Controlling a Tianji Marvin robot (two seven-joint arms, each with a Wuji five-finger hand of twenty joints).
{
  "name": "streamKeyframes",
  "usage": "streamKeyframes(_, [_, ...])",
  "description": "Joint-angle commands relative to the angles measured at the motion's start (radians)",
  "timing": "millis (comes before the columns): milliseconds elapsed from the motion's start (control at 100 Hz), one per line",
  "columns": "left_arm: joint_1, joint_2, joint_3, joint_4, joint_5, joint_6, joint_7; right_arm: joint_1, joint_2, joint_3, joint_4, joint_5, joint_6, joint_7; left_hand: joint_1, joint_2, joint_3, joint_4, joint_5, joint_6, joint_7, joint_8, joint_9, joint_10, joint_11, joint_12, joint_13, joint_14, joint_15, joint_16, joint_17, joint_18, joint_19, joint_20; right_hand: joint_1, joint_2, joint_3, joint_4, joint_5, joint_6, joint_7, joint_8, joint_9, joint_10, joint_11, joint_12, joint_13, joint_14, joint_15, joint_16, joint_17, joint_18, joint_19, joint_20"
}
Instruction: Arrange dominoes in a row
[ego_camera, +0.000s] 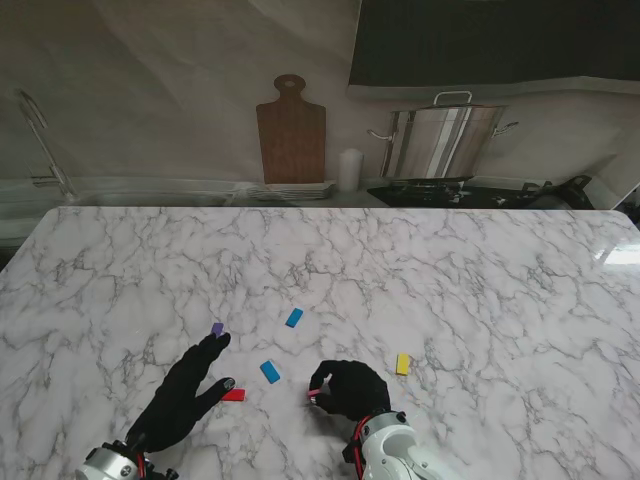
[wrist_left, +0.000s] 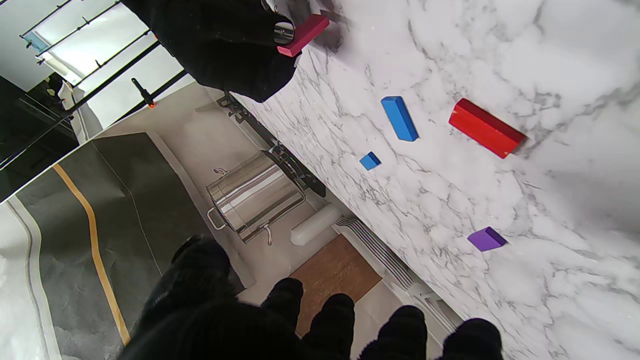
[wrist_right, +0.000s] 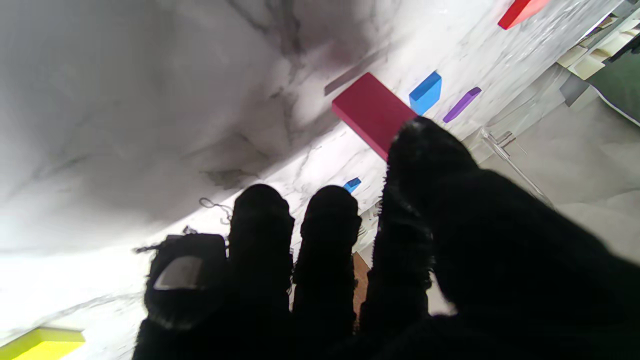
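Note:
My right hand is shut on a crimson domino, pinched at the fingertips just over the marble; the left wrist view shows that same crimson domino in the right hand. My left hand is open with fingers spread, well above the table. A red domino lies by its thumb and a purple domino sits just past its fingertips. Between the hands lies a blue domino, and a second blue domino is farther from me. To the right of my right hand is a yellow domino.
The marble table stretches far beyond the dominoes. Behind its far edge stand a wooden cutting board, a white cylinder and a steel stockpot on a stove.

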Motion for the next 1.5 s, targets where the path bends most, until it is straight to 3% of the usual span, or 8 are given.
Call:
streamKeyframes(0, [0.005, -0.002, 0.001, -0.002, 0.000, -0.004, -0.011, -0.006, -0.006, -0.002, 0.001, 0.009, 0.006, 0.001, 0.028, 0.025, -0.010, 0.022, -0.026, -0.001, -0.018, -0.018, -0.028, -0.021, -0.005, 0.008, -0.021, -0.025, -0.005, -0.007, 0.001, -0.021, 0.003, 0.011, -0.026, 0.010, -0.001, -0.011, 0.067, -0.064, 0.083, 0.028, -0.007, -0.023, 0.029, 0.004, -0.018, 0.009, 0.010, 0.006, 0.006, -0.051, 0.126, 0.021])
streamKeyframes(530, [0.008, -0.002, -0.004, -0.002, -0.001, -0.012, -0.008, -0.033, -0.016, -0.017, -0.021, 0.020, 0.022, -0.028, 0.027, 0.026, -0.010, 0.022, -0.026, -0.002, -0.018, -0.019, -0.028, -0.022, -0.005, 0.008, -0.022, -0.026, -0.005, -0.007, 0.001, -0.021, 0.003, 0.011, -0.028, 0.005, 0.001, -0.010, 0.062, -0.041, 0.083, 0.027, -0.005, -0.025, 0.028, 0.001, -0.017, 0.007, 0.007, 0.007, 0.001, -0.049, 0.120, 0.032])
streamKeyframes(920, [0.009, -0.003, -0.004, -0.002, -0.002, -0.013, -0.005, -0.051, -0.052, -0.042, 0.016, 0.048, 0.022, -0.132, 0.028, 0.025, -0.010, 0.022, -0.026, -0.002, -0.018, -0.021, -0.028, -0.021, -0.005, 0.006, -0.022, -0.026, -0.005, -0.008, 0.001, -0.021, 0.002, 0.010, -0.034, -0.006, 0.011, -0.014, 0.072, -0.030, 0.084, 0.018, 0.004, -0.029, 0.021, -0.006, -0.016, 0.007, 0.006, 0.008, -0.001, -0.048, 0.117, 0.038])
streamKeyframes(1490, [0.012, -0.003, -0.004, -0.006, 0.000, -0.009, -0.007, -0.051, -0.056, -0.044, 0.038, 0.035, 0.039, -0.153, 0.027, 0.025, -0.010, 0.022, -0.026, -0.001, -0.018, -0.023, -0.028, -0.022, -0.005, 0.005, -0.022, -0.026, -0.005, -0.008, 0.001, -0.021, 0.002, 0.010, -0.048, -0.014, 0.014, -0.016, 0.034, -0.018, 0.085, 0.021, -0.023, -0.030, 0.029, -0.001, -0.027, 0.002, 0.001, 0.005, -0.005, -0.042, 0.114, 0.045])
